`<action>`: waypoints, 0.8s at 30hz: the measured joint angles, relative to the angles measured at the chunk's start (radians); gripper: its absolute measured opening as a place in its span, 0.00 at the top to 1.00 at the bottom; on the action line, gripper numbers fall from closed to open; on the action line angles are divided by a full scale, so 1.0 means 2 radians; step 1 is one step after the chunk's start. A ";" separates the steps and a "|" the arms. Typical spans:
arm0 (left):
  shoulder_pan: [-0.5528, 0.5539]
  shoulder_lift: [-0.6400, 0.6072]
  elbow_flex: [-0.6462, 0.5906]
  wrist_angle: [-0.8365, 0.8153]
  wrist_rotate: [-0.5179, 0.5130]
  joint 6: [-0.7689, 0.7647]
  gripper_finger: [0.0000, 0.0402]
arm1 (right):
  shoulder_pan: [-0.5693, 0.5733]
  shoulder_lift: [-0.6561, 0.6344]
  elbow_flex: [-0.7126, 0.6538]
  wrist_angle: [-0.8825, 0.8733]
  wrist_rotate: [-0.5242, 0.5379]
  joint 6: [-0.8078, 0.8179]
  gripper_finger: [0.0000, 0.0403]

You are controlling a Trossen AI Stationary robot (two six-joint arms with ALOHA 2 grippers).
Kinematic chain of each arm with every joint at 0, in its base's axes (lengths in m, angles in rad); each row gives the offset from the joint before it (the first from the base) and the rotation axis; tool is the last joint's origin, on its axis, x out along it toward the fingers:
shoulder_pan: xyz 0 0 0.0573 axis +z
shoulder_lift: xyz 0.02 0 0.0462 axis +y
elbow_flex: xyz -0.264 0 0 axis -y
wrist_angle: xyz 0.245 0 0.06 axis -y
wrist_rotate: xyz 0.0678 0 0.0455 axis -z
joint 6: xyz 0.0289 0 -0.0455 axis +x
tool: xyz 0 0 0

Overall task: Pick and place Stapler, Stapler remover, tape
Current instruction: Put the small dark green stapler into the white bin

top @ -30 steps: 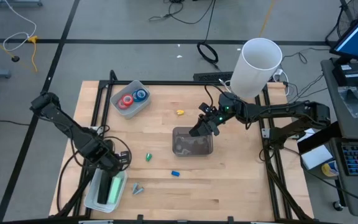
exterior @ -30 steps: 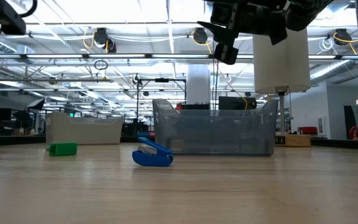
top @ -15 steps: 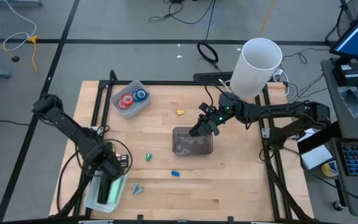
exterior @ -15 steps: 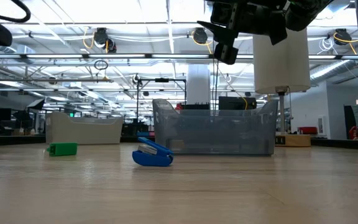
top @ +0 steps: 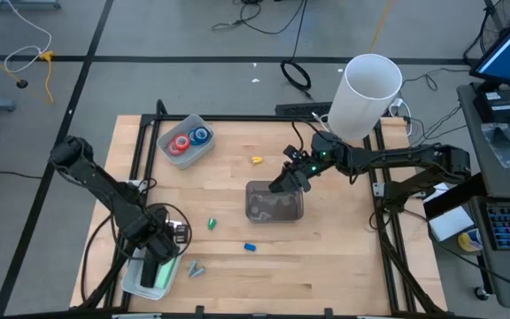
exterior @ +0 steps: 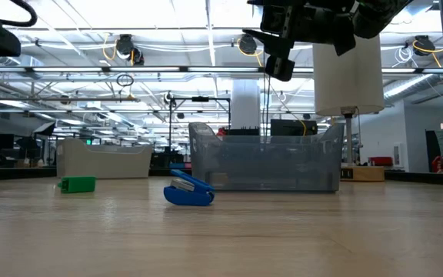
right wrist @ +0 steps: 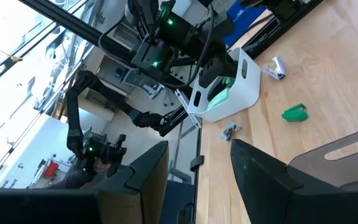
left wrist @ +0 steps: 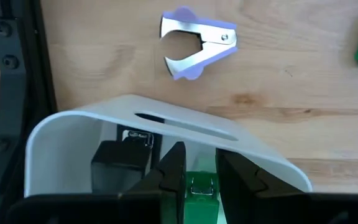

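My left gripper (left wrist: 199, 177) points down into a white bin (top: 140, 276) at the near left and is shut on a green stapler (left wrist: 199, 188). A black stapler (left wrist: 120, 167) lies in the bin beside it. The stapler remover (left wrist: 197, 39), purple with metal jaws, lies on the table just beyond the bin's far end. A small green stapler (top: 211, 224) and a small blue one (exterior: 188, 190) lie mid-table. Tape rolls (top: 189, 140), red and blue, sit in a grey tray (top: 168, 131) at the far left. My right gripper (top: 286, 182) hovers open over a clear bin (top: 274, 202). My left gripper pinches the green stapler between its two fingers (left wrist: 171, 174), coming from above and pointing down. The held part (left wrist: 200, 184) shows green plastic with a metal piece. The stapler sits inside the white bin; whether it rests on the bin's floor I cannot tell.
A tall white cylinder (top: 366, 93) stands at the far right corner behind the right arm. A small yellow piece (top: 256, 160) lies on the table beyond the clear bin. Bare wood stretches across the table's near right part.
My left gripper has sunk and shifted toward the table's near edge, going deeper into the white bin with the green stapler still between its fingers. The right arm has kept still.
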 joint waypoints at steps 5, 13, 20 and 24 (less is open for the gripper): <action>0.000 0.010 0.000 0.002 0.000 0.009 0.84 | 0.000 0.000 0.000 0.001 0.001 0.000 0.59; 0.000 0.022 0.000 0.013 0.000 0.021 0.77 | 0.000 0.000 0.000 0.001 0.002 0.002 0.59; 0.000 0.022 0.000 0.019 0.001 0.019 0.52 | 0.000 0.000 0.000 0.001 0.001 0.002 0.59; 0.000 0.015 0.000 0.023 0.013 0.008 0.46 | 0.000 0.000 0.000 0.001 -0.001 0.002 0.59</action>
